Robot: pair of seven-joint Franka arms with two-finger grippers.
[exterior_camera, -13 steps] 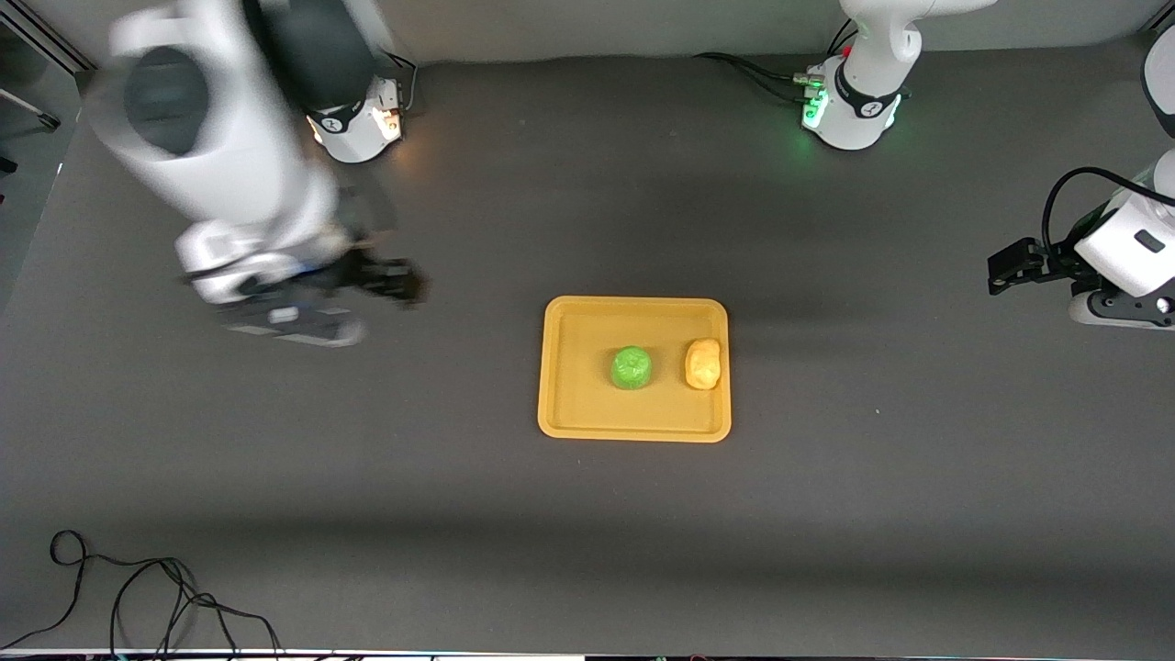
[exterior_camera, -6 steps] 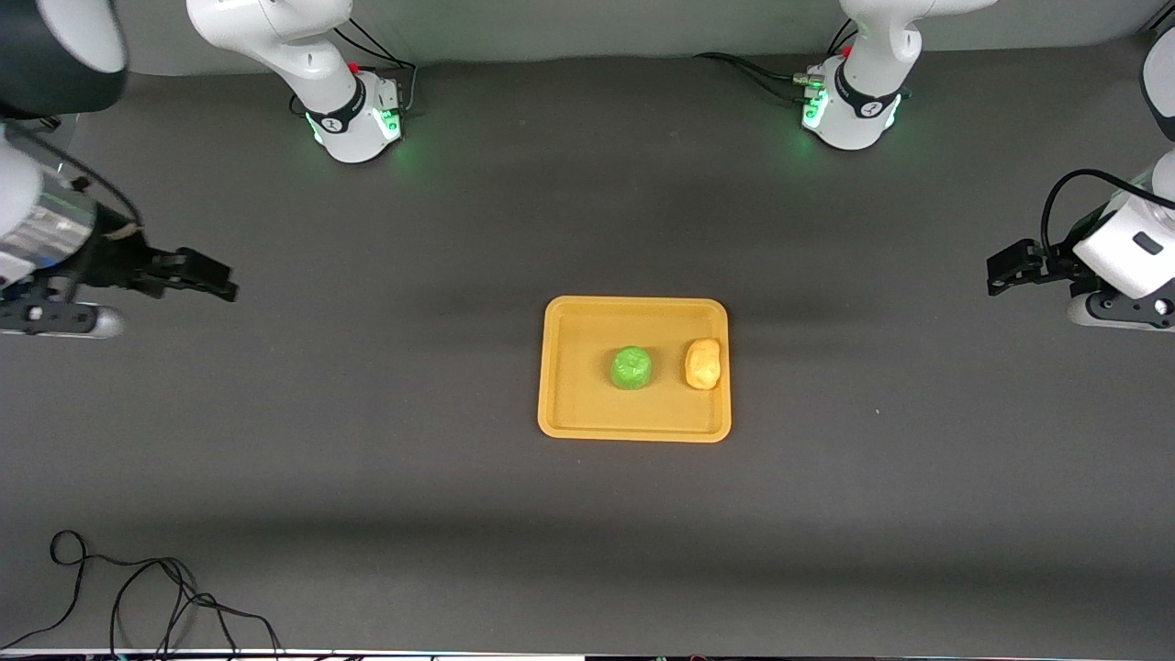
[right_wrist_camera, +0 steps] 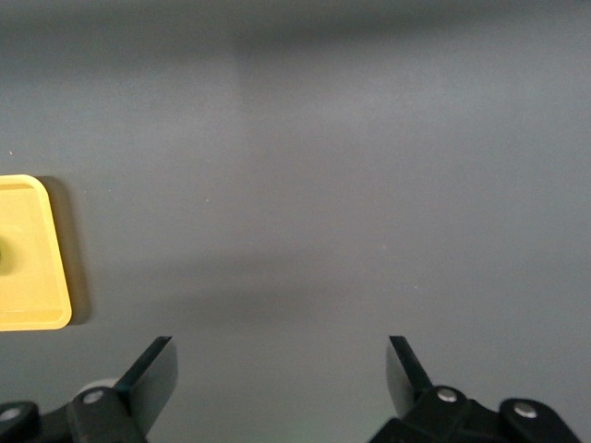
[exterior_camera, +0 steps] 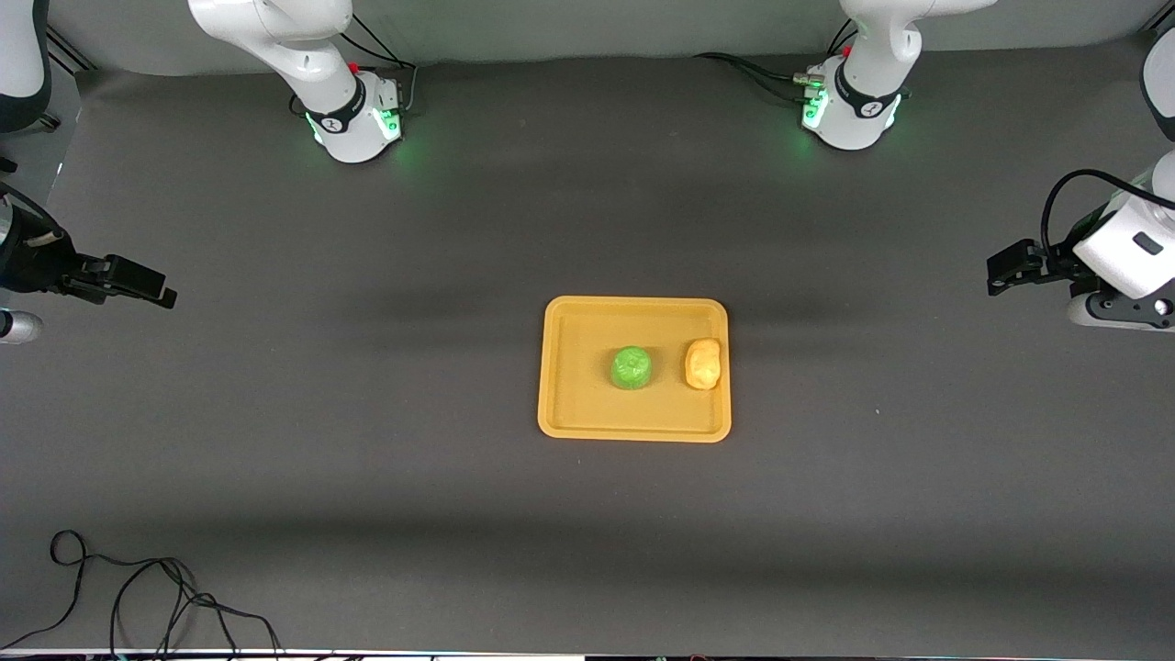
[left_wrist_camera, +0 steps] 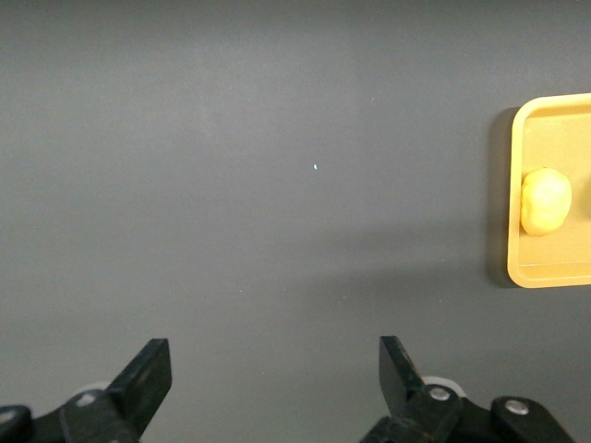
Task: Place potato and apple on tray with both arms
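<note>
Both pincers hang spread wide and empty over bare tabletop (exterior_camera: 367, 514): left pincer (left_wrist_camera: 275, 374), right pincer (right_wrist_camera: 282, 369). The apple (exterior_camera: 632, 367) and potato (exterior_camera: 703, 364) lie on the tray (exterior_camera: 569, 404); the left wrist view shows only the potato.

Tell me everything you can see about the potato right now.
The potato is a small, lumpy oval with a matte yellow-tan skin, looking whole. It lies on its side on the floor of the orange tray, close against the rim at the left arm's end. The green apple sits beside it on the tray, with a clear gap between them. Nothing else touches the potato, and no gripper is near it. The left wrist view shows it too, with a slight crease across its skin.
</note>
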